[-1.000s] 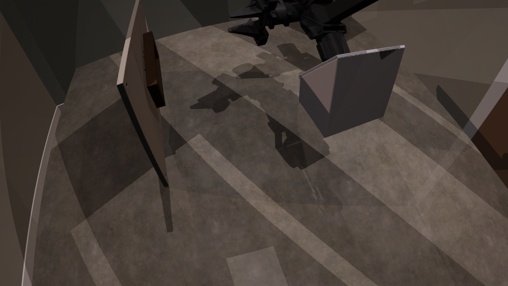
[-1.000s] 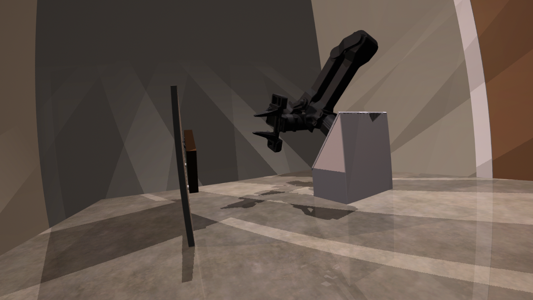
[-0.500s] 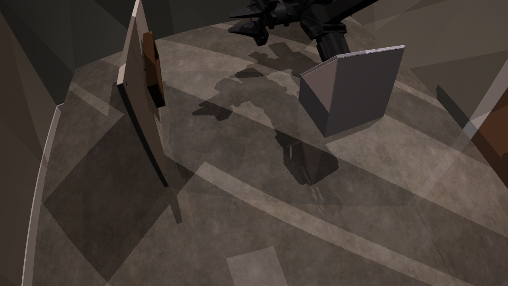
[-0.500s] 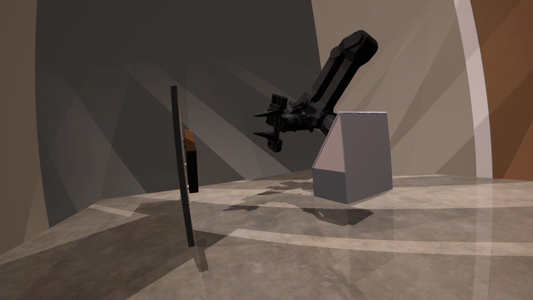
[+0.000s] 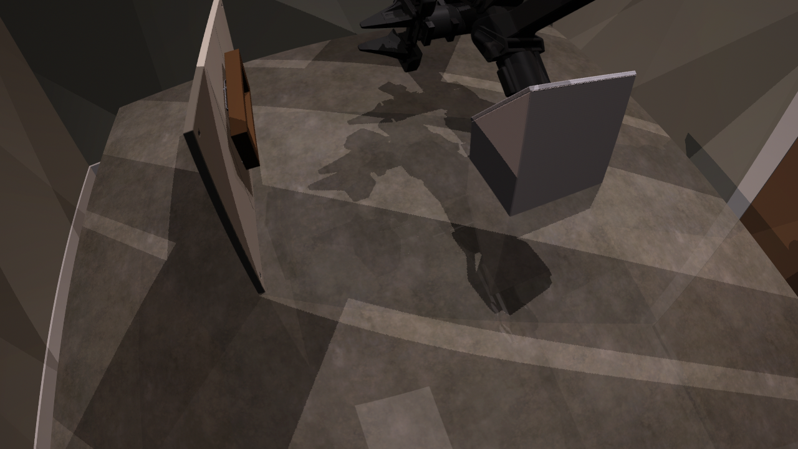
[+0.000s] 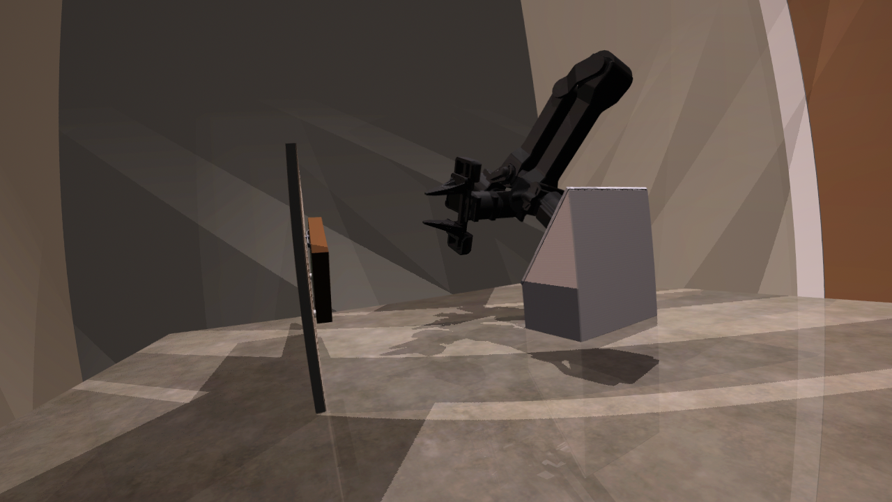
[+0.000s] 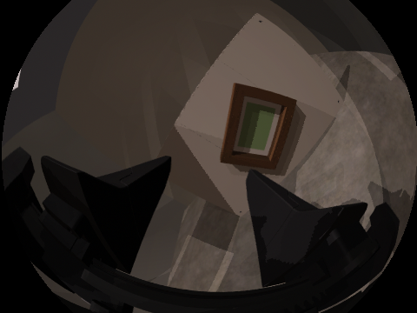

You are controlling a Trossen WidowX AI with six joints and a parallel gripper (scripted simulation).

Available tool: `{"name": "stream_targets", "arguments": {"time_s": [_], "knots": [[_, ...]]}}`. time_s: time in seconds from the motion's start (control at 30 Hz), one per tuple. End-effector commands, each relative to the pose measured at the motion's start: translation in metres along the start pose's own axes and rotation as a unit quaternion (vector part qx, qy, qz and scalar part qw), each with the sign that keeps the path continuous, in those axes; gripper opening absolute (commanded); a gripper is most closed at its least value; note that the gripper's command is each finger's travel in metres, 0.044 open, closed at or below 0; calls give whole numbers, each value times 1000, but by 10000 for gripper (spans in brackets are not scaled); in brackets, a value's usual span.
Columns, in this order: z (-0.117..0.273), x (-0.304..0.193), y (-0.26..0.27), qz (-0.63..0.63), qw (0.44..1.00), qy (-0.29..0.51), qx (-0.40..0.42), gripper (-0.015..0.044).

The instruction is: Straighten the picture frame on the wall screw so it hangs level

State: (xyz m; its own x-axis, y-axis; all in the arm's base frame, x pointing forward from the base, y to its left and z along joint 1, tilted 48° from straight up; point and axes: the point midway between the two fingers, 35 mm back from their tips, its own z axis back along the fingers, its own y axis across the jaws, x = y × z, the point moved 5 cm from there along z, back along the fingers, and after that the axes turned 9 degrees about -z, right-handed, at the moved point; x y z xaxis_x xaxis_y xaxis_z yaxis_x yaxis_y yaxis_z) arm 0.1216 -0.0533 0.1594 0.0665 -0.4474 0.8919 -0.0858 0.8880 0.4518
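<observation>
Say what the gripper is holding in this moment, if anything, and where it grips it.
Nothing is held: the gripper is open, clear of the picture frame.
</observation>
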Motion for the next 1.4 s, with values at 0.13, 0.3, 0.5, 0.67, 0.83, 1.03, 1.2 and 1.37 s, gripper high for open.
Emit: {"name": "stream_targets", "arguments": {"time_s": [0.13,0.3,0.5,0.67,0.83,1.03,1.2,1.37], "knots": [[0,0,1,-1,1000,1,3,260],[0,0,1,-1,1000,1,3,260],[0,0,1,-1,1000,1,3,260],[-3,2,0,-2,1000,1,-2,260],[-19,11,0,-5,1000,1,-11,260],[-42,13,1,7,1000,-8,-15,260],[-66,11,8,14,999,-24,-15,260],[-83,6,20,13,999,-42,-13,260]]}}
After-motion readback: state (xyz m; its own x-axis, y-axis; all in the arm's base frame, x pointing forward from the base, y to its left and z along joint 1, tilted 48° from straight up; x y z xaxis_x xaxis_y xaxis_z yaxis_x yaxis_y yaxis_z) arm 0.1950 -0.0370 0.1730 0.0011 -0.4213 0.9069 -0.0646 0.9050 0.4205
